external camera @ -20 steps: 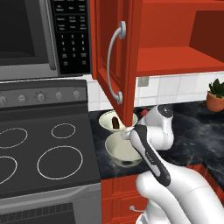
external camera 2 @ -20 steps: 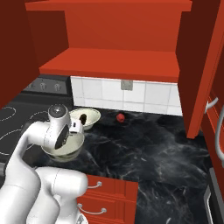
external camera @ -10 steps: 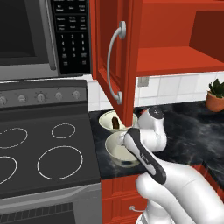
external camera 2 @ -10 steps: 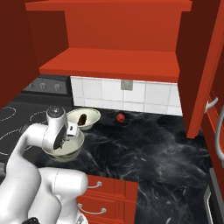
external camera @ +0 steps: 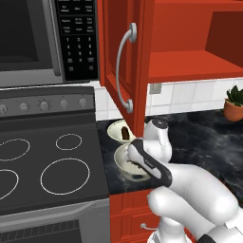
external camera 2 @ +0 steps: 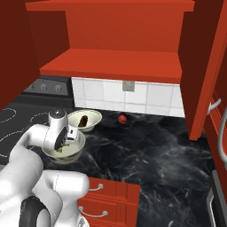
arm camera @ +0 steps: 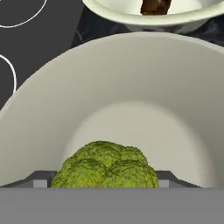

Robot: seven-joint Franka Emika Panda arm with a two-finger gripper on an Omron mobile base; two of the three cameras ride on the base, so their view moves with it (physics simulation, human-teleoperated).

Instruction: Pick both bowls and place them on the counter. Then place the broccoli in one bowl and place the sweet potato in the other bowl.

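The hand view looks into the deep bowl (arm camera: 131, 87), where the bumpy green broccoli (arm camera: 107, 165) sits between the finger tips; whether the jaws grip it I cannot tell. The right base view shows the gripper (external camera 2: 66, 138) over that bowl (external camera 2: 66, 153) on the counter (external camera 2: 155, 155), the sweet potato (external camera 2: 84, 119) in the shallow bowl (external camera 2: 84, 120) behind, near a red item (external camera 2: 121, 118). The left base view shows the microwave keypad (external camera: 78, 38), its writing too small to read.

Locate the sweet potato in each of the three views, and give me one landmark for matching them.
Left base view: the sweet potato lies in the far, shallower bowl, just left of the red cabinet door.
Right base view: sweet potato in that bowl, left of centre, near the tiled wall.
Hand view: its brown end at the top edge.
Shared landmark: the nearer, deeper bowl holding the broccoli.
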